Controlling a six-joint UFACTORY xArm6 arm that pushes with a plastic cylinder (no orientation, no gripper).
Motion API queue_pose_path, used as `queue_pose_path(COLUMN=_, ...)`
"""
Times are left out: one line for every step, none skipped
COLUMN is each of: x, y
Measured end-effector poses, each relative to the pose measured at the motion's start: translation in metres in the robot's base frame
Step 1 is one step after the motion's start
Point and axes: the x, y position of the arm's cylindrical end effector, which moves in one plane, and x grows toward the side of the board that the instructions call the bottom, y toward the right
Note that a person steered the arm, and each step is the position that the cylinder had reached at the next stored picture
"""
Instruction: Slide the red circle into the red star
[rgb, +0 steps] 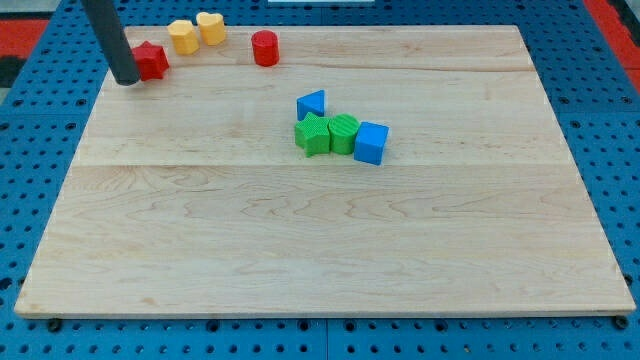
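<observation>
In the upper left of the frame my tip (128, 80), a bare rod end effector with nothing to spread or pinch, touches the red star (152, 60), while the red circle (265, 48) waits well apart rightward, beyond two yellow blocks (196, 32) on the tabletop (320, 250).

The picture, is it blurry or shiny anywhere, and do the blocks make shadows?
In the camera view, everything looks sharp, with no glare on the wooden board; light is soft and even, so the blue cube and red circle cast only faint shadows; my tip sits just left of the red star.
</observation>
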Motion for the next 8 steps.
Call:
queue_pose_path(x=-0.008, y=0.011)
queue_pose_path(x=0.000, y=0.020)
queue_pose_path(x=0.026, y=0.071)
queue_pose_path(x=0.021, y=0.167)
queue_pose_path(x=0.001, y=0.241)
queue_pose_path(x=-0.039, y=0.295)
queue_pose_path(x=-0.067, y=0.294)
queue_pose_path(x=-0.069, y=0.257)
